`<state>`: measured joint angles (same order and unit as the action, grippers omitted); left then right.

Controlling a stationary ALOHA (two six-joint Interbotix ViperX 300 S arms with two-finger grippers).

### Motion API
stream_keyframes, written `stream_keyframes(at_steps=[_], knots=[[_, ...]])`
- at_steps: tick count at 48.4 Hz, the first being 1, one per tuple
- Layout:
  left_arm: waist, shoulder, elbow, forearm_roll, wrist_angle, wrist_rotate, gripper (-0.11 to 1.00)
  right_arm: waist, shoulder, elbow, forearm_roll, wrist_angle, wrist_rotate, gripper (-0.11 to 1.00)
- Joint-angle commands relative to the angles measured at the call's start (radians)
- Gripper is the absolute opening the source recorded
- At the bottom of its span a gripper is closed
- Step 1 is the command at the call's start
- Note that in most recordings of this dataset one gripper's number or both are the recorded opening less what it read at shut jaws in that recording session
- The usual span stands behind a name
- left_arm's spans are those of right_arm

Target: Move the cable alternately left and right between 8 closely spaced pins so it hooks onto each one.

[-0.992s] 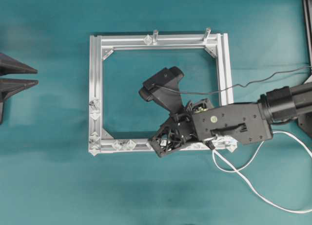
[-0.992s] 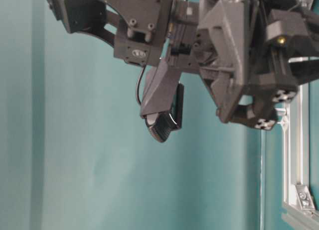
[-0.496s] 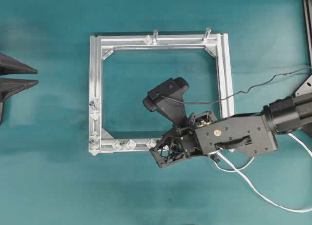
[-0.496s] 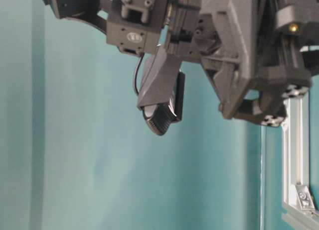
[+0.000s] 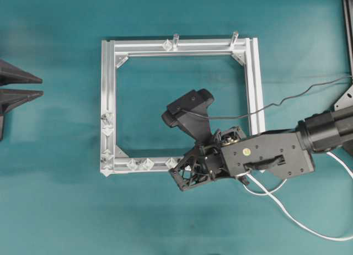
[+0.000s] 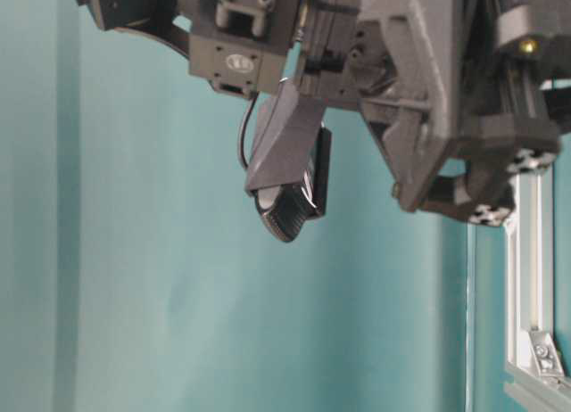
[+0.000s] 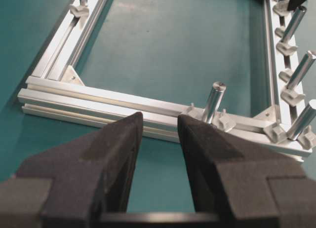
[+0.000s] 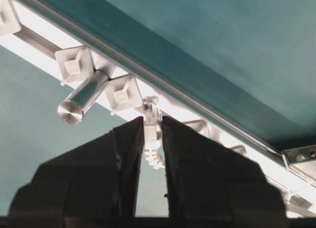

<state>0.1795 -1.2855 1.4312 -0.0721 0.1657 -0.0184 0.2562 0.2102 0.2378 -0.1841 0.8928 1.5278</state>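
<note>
Barely begun, by the look of it. No cable (image 5: 287,208) wound round any pin (image 5: 146,164) in the overhead view: bottom-left and left-rail pins all bare, cord trailing loose over the surface (image 5: 55,200) at lower right, back from the right gripper (image 5: 185,178). In the right wrist view, that gripper clamped on the plug end (image 8: 151,124), plug tip right at the frame (image 5: 108,100) rail, just beside a white diamond pin and a tilted silver post (image 8: 84,102). Whether already hooked behind a first pin: cannot tell, the gripper body hiding that stretch of the bottom rail from above. Likely all or nearly all of the weaving still to do.

Left gripper (image 7: 159,134) parked well apart at the left, jaws spread, holding nothing, aimed at the frame's left rail.

No containers in sight; only the open frame, nothing lying inside it but bare surface.
</note>
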Motion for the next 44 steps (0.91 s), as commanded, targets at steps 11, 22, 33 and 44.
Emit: stream_keyframes(at_steps=[11, 22, 33, 44], knots=[[0.003, 0.008, -0.011, 0.003, -0.011, -0.008, 0.38, 0.006, -0.018, -0.018, 0.0, -0.003, 0.002, 0.15], [0.003, 0.008, -0.011, 0.003, -0.011, -0.008, 0.38, 0.006, -0.017, -0.015, -0.005, -0.005, 0.002, 0.15], [0.003, 0.008, -0.011, 0.003, -0.011, -0.008, 0.39, 0.021, -0.018, -0.023, 0.0, -0.008, 0.008, 0.15], [0.003, 0.008, -0.011, 0.003, -0.011, -0.008, 0.38, 0.069, -0.018, -0.023, 0.0, -0.02, 0.08, 0.15]])
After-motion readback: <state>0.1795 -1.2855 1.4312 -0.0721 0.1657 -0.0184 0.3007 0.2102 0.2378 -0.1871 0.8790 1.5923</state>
